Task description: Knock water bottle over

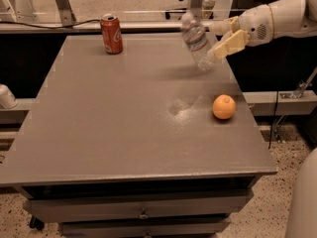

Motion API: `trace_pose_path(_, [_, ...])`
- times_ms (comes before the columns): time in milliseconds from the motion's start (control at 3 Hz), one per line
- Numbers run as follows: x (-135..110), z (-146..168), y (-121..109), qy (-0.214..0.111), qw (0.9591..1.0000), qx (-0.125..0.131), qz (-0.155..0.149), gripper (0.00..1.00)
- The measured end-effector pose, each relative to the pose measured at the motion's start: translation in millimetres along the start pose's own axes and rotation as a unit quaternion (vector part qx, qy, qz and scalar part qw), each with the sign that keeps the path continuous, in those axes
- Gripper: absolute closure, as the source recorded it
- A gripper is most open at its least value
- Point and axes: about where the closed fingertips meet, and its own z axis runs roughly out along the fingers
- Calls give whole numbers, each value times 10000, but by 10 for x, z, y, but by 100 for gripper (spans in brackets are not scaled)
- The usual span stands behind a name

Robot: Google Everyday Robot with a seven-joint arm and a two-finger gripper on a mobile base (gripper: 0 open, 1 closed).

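My gripper (215,40) is spread open, gripping nothing. The water bottle (196,42) just left of it leans hard, not yet flat. Nearly done, I'd say.

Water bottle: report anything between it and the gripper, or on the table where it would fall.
Nothing visible. The gripper is right beside the tilted water bottle at the far right of the table. The bottle leans left over bare tabletop; the soda can stands far left, the orange nearer the camera.
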Motion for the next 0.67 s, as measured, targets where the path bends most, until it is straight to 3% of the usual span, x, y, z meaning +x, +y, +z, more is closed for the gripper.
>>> trace_pose_path(333, [-3,63,270,-41,9995,-321,45,0])
trace_pose_path(667, [15,96,434,-24,9989,-468,49,0])
